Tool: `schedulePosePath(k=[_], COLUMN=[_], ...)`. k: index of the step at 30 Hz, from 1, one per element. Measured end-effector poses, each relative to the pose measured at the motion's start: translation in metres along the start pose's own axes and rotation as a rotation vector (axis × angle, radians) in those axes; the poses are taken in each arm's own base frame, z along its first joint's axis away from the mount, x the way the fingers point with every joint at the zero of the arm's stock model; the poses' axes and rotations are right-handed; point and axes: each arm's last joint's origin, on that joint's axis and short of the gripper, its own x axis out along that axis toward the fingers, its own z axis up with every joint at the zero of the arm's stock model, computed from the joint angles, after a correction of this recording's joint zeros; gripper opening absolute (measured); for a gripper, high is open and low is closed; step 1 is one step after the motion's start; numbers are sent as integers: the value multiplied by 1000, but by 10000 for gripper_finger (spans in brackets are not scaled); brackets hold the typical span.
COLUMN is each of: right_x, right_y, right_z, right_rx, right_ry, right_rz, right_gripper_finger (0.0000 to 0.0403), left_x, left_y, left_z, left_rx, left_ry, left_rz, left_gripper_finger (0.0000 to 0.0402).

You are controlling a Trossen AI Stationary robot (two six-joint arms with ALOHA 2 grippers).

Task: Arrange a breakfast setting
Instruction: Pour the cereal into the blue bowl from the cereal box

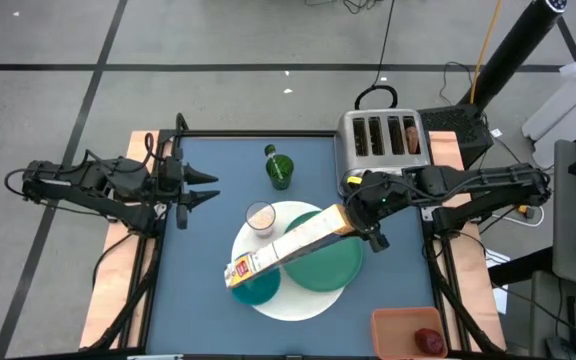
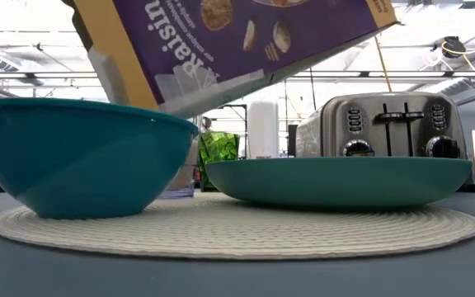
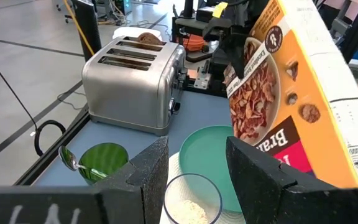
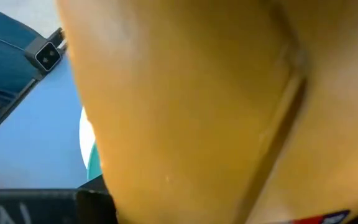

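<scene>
The purple and yellow cereal box (image 1: 288,248) hangs slanted over the big white round mat (image 1: 303,300), held by my right gripper (image 1: 360,218). Its low open end (image 2: 118,74) is above the teal bowl (image 1: 258,290). The green plate (image 1: 326,262) and the small clear glass (image 1: 260,217) stand on the mat. The green cup (image 1: 279,170), with a spoon (image 3: 70,160) in it, stands on the table beyond the mat. My left gripper (image 1: 208,190) waits open at the table's left, touching nothing. My right gripper holds the cereal box by its raised closed end (image 1: 342,224), coming from the table's right and slanting down. The box is lifted clear and tilts down toward the bowl. In the right wrist view the box fills the picture and hides the fingers' contact.
The silver toaster (image 1: 383,142) stands at the far right with a bagel (image 1: 411,135) in one slot, close behind my right arm. An orange-pink tray (image 1: 403,322) at the near right holds a dark-red fruit (image 1: 428,341). Bare blue table lies at the near left.
</scene>
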Motion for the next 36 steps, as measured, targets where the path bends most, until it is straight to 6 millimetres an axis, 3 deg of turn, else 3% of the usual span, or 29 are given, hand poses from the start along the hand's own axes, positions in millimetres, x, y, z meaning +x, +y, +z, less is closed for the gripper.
schedulePosePath(k=[36], right_x=[6], right_y=[-1], right_z=[3], right_rx=[3], right_ry=[-2], right_rz=[16], right_gripper_finger=[208], left_x=[0], left_y=[0], left_z=[0], left_rx=[6], left_ry=[1], left_rz=[0], left_gripper_finger=[168])
